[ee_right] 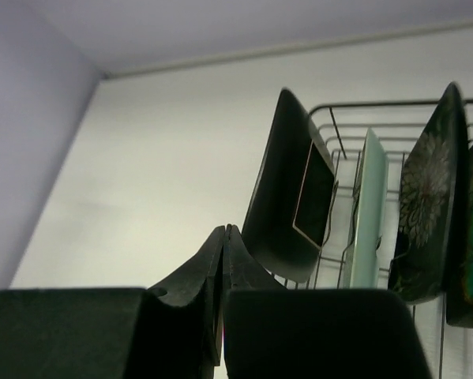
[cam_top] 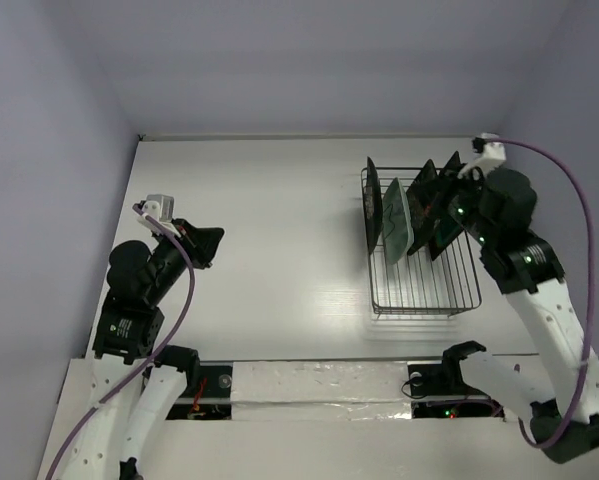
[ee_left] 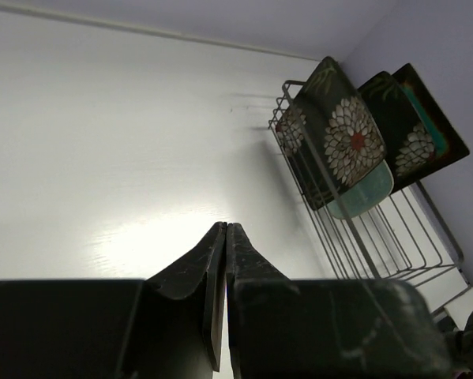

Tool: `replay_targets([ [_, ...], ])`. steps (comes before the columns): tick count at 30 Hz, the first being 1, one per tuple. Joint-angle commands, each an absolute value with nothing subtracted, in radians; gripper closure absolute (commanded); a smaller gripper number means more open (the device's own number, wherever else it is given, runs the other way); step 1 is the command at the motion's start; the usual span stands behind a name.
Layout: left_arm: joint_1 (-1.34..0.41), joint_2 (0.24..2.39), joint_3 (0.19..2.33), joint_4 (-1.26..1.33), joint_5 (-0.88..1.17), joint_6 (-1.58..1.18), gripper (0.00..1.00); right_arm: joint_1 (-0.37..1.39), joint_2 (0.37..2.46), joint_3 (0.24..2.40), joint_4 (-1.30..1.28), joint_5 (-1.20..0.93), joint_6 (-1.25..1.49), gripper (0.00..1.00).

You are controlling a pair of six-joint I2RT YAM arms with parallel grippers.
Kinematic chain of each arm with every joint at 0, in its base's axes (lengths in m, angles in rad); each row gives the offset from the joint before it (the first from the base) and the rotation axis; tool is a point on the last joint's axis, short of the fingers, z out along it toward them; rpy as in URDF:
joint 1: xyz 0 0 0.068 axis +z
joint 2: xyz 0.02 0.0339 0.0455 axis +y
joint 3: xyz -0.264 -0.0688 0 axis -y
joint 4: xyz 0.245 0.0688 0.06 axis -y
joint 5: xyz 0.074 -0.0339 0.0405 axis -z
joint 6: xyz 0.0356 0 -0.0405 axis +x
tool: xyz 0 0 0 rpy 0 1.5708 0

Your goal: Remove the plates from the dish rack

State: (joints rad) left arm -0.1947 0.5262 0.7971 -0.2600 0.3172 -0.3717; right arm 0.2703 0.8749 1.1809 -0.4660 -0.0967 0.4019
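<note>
The wire dish rack (cam_top: pixel 459 290) stands on the right of the table and holds the plates upright at its far end. From left to right they are a dark square plate (cam_top: pixel 372 200), a mint-green oblong plate (cam_top: pixel 397 222) and two more dark plates (cam_top: pixel 425 196). The left wrist view shows the rack (ee_left: pixel 378 237), a flower plate (ee_left: pixel 343 134), the mint plate (ee_left: pixel 366 189), a second flower plate (ee_left: pixel 406 130) and a teal-centred plate (ee_left: pixel 435 118). My right gripper (cam_top: pixel 447 200) is shut and empty beside the rightmost plates; its tips (ee_right: pixel 225 229) show just left of the dark plate (ee_right: pixel 287 197). My left gripper (cam_top: pixel 211 245) is shut and empty, far left of the rack.
White table (cam_top: pixel 279 220) with lilac walls at the back and sides. The mint plate (ee_right: pixel 370 213) and a flower plate (ee_right: pixel 426 205) stand edge-on in the right wrist view. The rack's near half holds nothing.
</note>
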Motion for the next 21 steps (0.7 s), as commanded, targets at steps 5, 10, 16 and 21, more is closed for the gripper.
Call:
replay_targets([
  [5, -0.210, 0.503, 0.739, -0.227, 0.285, -0.365, 1.00, 0.396, 1.104, 1.308, -0.505, 0.192, 0.336, 1.00],
  [10, -0.219, 0.506, 0.713, -0.206, 0.267, -0.368, 0.98, 0.434, 1.241, 1.390, -0.534, 0.233, 0.293, 0.50],
  [16, -0.219, 0.488, 0.703, -0.196, 0.259, -0.373, 0.74, 0.454, 1.422, 1.502, -0.571, 0.294, 0.262, 0.18],
  [21, -0.219, 0.476, 0.699, -0.193, 0.258, -0.371, 0.63, 0.476, 1.563, 1.600, -0.646, 0.396, 0.250, 0.22],
])
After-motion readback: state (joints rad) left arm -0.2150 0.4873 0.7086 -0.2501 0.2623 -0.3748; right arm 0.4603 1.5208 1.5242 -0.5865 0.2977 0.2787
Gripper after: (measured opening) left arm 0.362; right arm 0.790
